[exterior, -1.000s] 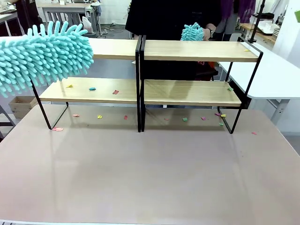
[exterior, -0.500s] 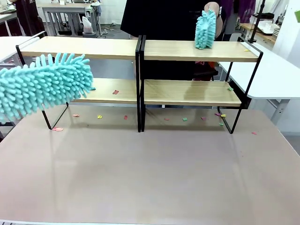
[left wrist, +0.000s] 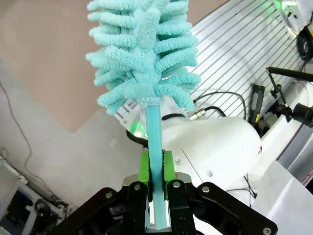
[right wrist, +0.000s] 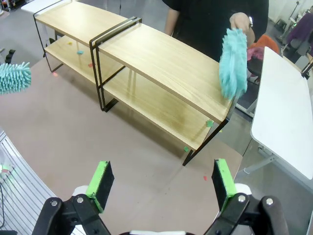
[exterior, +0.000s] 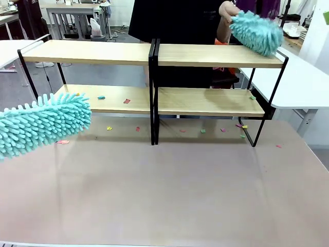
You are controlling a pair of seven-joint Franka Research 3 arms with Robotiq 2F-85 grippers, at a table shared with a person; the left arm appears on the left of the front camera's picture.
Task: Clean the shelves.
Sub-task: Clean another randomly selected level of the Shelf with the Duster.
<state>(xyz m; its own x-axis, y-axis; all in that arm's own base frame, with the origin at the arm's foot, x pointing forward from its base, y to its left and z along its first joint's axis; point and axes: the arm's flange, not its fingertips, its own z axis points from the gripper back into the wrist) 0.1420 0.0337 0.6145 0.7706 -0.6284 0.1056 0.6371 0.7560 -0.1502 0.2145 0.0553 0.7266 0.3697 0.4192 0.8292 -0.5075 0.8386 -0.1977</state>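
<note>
Shelves: the shelves (exterior: 205, 100) span the upper half of the front view, two racks joined at the centre, standing on the far part of the table (exterior: 169, 195).
Litter: small coloured paper scraps (exterior: 126, 101) lie on the lower left board. More lie on the tabletop under and just in front of the racks.
Left gripper: the left gripper (left wrist: 155, 166) is clamped on the thin handle of a teal duster (exterior: 41, 126), green pads on either side of it. The fluffy head is at the lower left of the front view, well above the table and short of the rack.
Right gripper: the right gripper (right wrist: 161, 178) is spread wide and empty, high above the table at the bottom of its own view.
Person: a hand (exterior: 226, 13) at the upper right holds a second duster (exterior: 257, 32) over the right end of the top board.
Handling, shelves: they look stiff but light on thin frames and may slide if pushed hard, so sweep them gently and do not grip them.
Handling, duster: the head is soft and yielding and the handle slim and rigid. Hold it by the handle, where the grip is now.
Handling, scraps: they are probably featherlight and apt to scatter.
</note>
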